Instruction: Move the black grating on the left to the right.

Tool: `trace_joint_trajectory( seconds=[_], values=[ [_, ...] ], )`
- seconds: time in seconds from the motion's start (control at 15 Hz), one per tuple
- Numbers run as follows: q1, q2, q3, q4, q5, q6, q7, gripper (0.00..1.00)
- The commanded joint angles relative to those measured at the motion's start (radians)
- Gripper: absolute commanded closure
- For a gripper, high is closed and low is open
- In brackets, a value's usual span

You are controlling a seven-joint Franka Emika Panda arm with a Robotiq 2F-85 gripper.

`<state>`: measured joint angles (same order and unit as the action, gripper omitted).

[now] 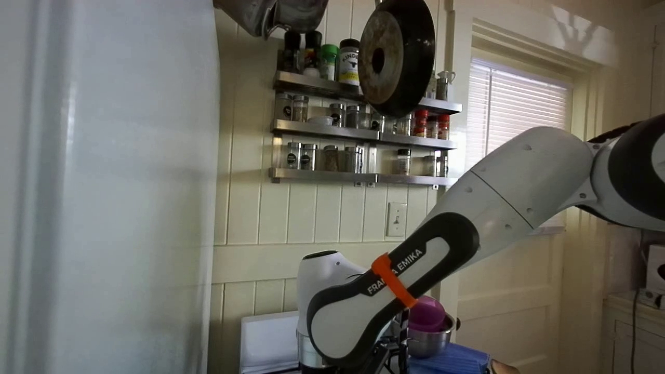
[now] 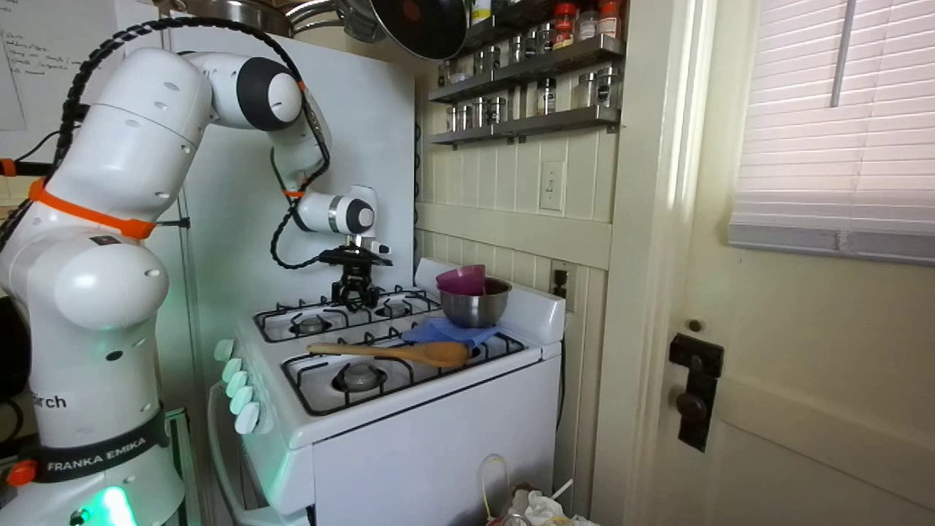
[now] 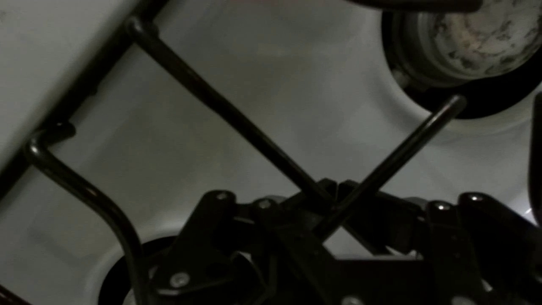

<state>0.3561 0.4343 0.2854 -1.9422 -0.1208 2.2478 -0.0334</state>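
The black grating [image 2: 349, 321] on the left lies over two burners at the far side of the white stove in an exterior view. My gripper [image 2: 356, 301] points down at its middle. In the wrist view, its bars [image 3: 241, 123] cross right at my gripper [image 3: 337, 190]. The fingertips are almost together, with the bar crossing between them, so the gripper looks shut on the grating. The view is dark, so the exact contact is hard to see. The grating looks level. In an exterior view, the gripper [image 1: 387, 356] is mostly hidden behind the arm.
A second black grate [image 2: 298, 387] lies on the stove's near side. On it are a wooden spoon [image 2: 438, 354], a blue cloth [image 2: 438, 330], and a steel bowl [image 2: 475, 310] holding a purple pot [image 2: 460, 279]. A tall white fridge [image 2: 365, 131] stands beside the stove. A wall bounds the back.
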Motion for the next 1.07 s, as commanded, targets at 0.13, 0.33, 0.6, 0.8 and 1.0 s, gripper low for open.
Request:
trace_joint_trajectory(
  seconds=[0.13, 0.33, 0.6, 0.8, 1.0],
  values=[
    [0.028, -0.079, -0.028, -0.042, -0.044, -0.031, 0.083, 1.0],
    [0.037, -0.116, -0.033, -0.055, -0.073, -0.05, 0.11, 1.0],
    [0.026, -0.165, -0.026, -0.063, -0.082, -0.116, 0.101, 1.0],
    [0.015, -0.185, -0.015, -0.038, -0.079, -0.21, 0.041, 1.0],
    [0.003, -0.212, 0.0, -0.018, -0.064, -0.33, -0.068, 1.0]
  ],
)
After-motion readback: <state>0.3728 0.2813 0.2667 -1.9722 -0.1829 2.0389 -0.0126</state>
